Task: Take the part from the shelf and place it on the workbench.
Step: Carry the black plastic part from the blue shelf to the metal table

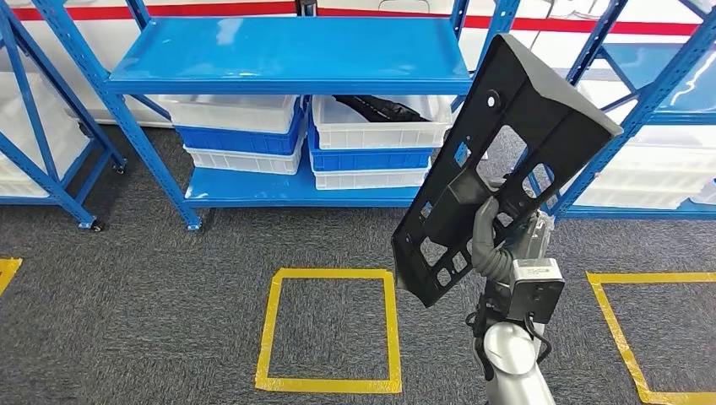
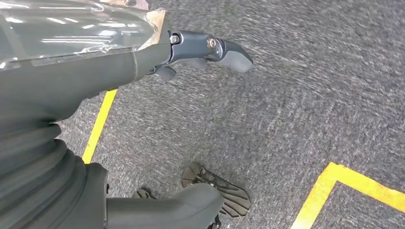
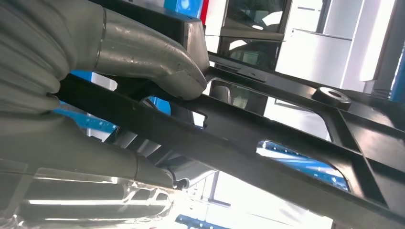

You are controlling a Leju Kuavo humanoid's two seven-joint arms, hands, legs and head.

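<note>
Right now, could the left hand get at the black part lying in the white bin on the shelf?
Probably not. The left hand hangs empty over the carpet, while that black part lies in a white bin under the blue shelf board, across open floor, well ahead.

1. An industrial storeroom or factory workshop is indicated by blue steel shelving racks on castors.
2. White and blue plastic storage crates are stacked on the lower shelf.
3. Squares of yellow floor tape are marked out on grey carpet, as station markings.
</note>
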